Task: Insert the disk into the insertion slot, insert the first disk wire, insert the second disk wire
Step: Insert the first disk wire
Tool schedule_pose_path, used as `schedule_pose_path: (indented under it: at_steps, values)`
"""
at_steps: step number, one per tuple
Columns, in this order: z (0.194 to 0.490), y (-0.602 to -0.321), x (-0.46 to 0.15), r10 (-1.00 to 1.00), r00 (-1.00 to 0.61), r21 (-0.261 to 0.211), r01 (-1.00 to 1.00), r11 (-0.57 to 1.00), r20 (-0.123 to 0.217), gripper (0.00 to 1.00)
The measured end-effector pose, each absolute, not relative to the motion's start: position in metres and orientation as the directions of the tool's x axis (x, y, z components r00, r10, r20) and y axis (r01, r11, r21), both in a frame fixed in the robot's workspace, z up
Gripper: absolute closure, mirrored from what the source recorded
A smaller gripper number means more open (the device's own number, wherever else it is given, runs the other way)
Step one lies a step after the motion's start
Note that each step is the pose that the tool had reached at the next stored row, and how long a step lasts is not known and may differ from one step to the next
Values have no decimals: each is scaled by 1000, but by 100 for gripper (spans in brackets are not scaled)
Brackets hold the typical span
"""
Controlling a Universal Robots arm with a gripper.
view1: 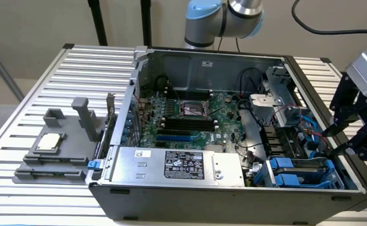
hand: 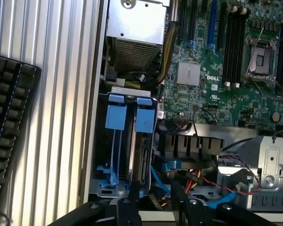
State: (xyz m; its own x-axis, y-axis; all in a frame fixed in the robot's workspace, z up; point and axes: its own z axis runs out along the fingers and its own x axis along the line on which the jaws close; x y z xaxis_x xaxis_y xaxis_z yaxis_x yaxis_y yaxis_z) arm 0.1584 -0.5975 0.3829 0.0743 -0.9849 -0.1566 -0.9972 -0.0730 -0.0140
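Desktop tower lying open on the slatted metal counter point(view1: 51, 80). Gripper point(view1: 340, 141) hangs over the case's edge at the exterior view's right, above the tangle of red and blue cables point(hand: 198, 178). Jaws partway apart, nothing clamped between them that I can see. Insertion slot point(view1: 326, 178) sits in the near corner beside the power-supply box point(view1: 177, 165). In the wrist view the disk point(hand: 142, 157) appears seated upright in the bay on the motherboard point(hand: 212, 80) side, blue tab on top. Keyboard point(hand: 4, 127) lies on the counter beside the case.
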Motion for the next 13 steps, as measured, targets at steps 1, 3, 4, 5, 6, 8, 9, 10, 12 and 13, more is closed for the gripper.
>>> schedule_pose_path:
  at_steps: [1, 3, 4, 5, 6, 8, 9, 10, 12, 13]
  values:
    - [381, -597, 158, -985, 75, -14, -997, -74, -157, 60]
    - [377, -595, 158, -985, 77, -14, -997, -76, -157, 60]
    - [376, -594, 158, -985, 78, -14, -997, -77, -156, 60]
    - [374, -594, 158, -984, 79, -14, -997, -78, -157, 60]
    - [372, -593, 158, -984, 80, -14, -997, -79, -157, 60]
    - [368, -591, 158, -984, 82, -14, -997, -81, -157, 60]
    - [367, -590, 158, -984, 83, -14, -997, -82, -156, 60]
    - [365, -589, 158, -984, 84, -14, -996, -83, -156, 60]
    - [361, -587, 158, -984, 85, -14, -996, -84, -156, 60]
    - [359, -586, 158, -984, 86, -14, -996, -85, -156, 60]
